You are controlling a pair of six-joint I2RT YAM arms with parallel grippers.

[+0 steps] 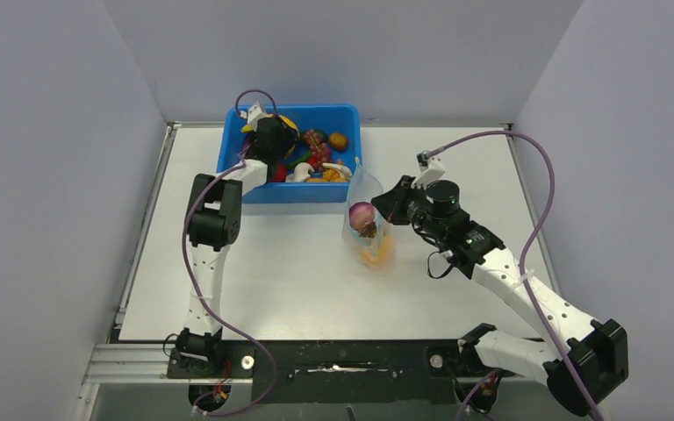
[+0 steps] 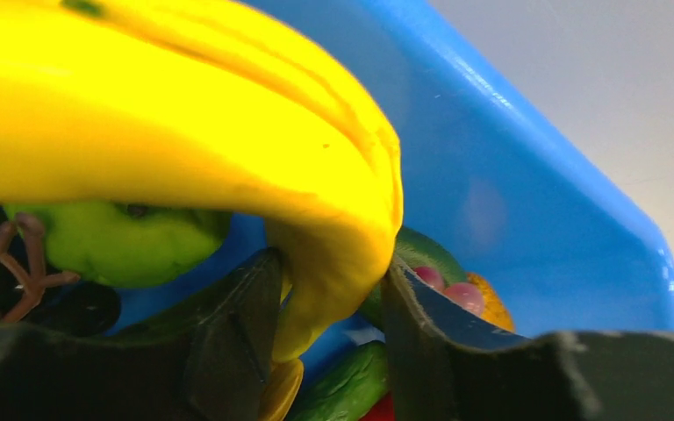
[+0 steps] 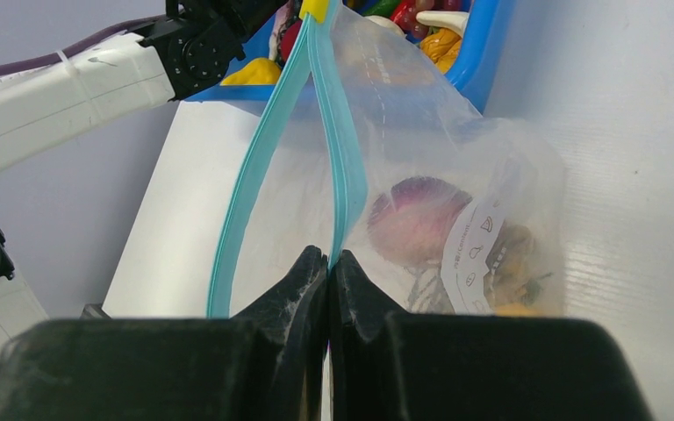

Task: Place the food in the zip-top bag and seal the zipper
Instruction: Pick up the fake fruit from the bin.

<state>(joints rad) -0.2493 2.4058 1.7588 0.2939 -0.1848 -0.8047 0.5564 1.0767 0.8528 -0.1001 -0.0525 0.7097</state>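
The clear zip-top bag [image 1: 367,219] stands mid-table with a purple piece [image 3: 417,210] and an orange piece [image 1: 376,254] inside. My right gripper [image 3: 329,259] is shut on one lip of its teal zipper [image 3: 347,149]; the other lip bows away, so the mouth gapes. My left gripper [image 2: 329,289] is down in the blue tub [image 1: 351,114], its fingers pressed on both sides of the end of the yellow banana bunch [image 2: 184,114]. A green apple [image 2: 114,241] lies under the bananas. Reddish grapes [image 1: 316,149] and other toy food lie in the tub.
The blue tub's back wall [image 2: 527,202] rises just beyond my left gripper. The tub stands at the table's back, behind and to the left of the bag. The right arm [image 1: 509,272] reaches in from the right; grey walls enclose the table on three sides.
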